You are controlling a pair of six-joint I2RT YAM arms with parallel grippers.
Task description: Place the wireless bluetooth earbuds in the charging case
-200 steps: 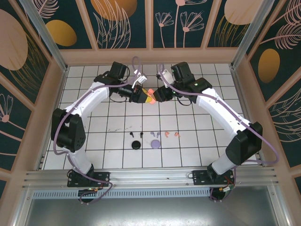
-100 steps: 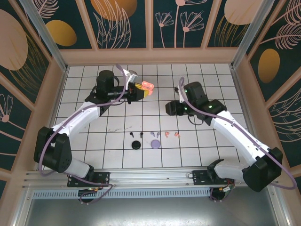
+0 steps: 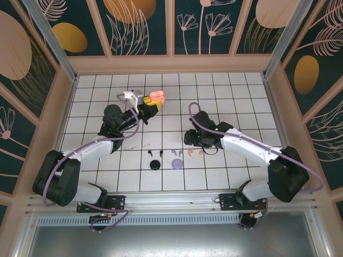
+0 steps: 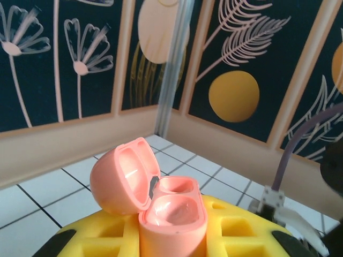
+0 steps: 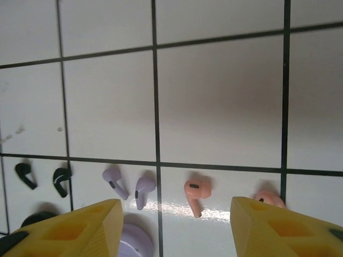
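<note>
The left gripper (image 3: 151, 101) grips the little salmon-pink plastic charging case (image 4: 155, 198), lid open. The right gripper (image 5: 171, 225), partly open and empty, hangs over six tiny stemmed earbuds (image 5: 195, 191) lying in a row on the white tiled table (image 5: 214, 107), stems crossing the row.

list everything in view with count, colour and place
pink case: 1, salmon-pink, lid open, in the left gripper
black earbuds: 2, black, left end of the row on the table
lilac earbuds: 2, lilac, middle of the row
pink earbuds: 2, salmon-pink, right end of the row
black case: 1, black, by the black earbuds
lilac case: 1, lilac, by the lilac earbuds
table: 1, white tiles
left gripper: 1, yellow pads, raised
right gripper: 1, yellow pads, open above the earbuds
</note>
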